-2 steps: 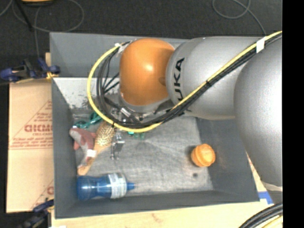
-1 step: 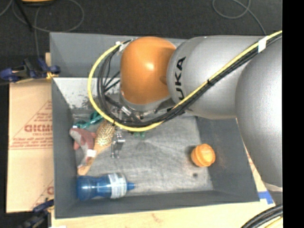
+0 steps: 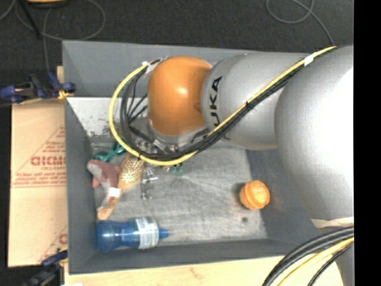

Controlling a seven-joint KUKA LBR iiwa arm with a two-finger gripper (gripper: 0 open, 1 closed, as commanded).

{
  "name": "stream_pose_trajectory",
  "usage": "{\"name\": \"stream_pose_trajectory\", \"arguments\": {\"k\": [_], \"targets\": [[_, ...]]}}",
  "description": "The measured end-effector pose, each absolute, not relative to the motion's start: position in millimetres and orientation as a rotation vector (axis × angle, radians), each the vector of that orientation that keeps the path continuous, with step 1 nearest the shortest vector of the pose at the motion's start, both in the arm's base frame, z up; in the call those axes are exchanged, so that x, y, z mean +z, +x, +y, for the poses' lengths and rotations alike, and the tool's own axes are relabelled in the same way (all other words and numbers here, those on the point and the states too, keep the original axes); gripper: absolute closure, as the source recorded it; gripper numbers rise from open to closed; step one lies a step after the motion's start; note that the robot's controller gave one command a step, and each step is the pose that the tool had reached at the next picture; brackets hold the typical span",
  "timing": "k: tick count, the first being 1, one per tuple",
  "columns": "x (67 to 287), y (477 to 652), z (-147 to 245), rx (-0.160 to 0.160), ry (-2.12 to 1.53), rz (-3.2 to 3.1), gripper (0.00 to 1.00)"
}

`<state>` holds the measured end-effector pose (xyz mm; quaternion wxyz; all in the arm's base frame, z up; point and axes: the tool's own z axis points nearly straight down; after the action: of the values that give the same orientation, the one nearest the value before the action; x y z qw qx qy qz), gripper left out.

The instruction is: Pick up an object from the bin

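We see the grey arm (image 3: 268, 100) coming in from the right, and it covers much of the grey bin's (image 3: 196, 219) far half. Its round orange cover (image 3: 175, 100) and a loop of yellow and black cables (image 3: 119, 124) hide whatever lies under them.

A blue bottle (image 3: 128, 234) with a pale label lies on its side along the near wall, at the left.

Against the left wall is a small heap. On top is a golden ribbed piece (image 3: 131, 171), tilted. A pink thing (image 3: 102, 173) lies to its left. A green thing (image 3: 112, 155) lies behind it, half under the cables, and we cannot make out its shape.

An orange ball (image 3: 255, 195) sits alone on the bare floor at the right, well apart from the rest.

The gripper (image 3: 147, 185) shows as a small metal shape below the wrist, low over the floor and just beside the golden piece's right edge. We cannot tell whether it touches that piece. We also cannot tell whether it is wide or closed, and we see nothing held in it.
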<state>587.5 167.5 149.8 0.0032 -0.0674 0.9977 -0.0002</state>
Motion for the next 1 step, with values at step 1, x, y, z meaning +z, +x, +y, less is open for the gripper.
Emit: {"name": "stream_pose_trajectory", "arguments": {"k": [1], "targets": [[95.4, 609.0, 164.4, 0.001, -0.747, 3.038, 0.00]]}}
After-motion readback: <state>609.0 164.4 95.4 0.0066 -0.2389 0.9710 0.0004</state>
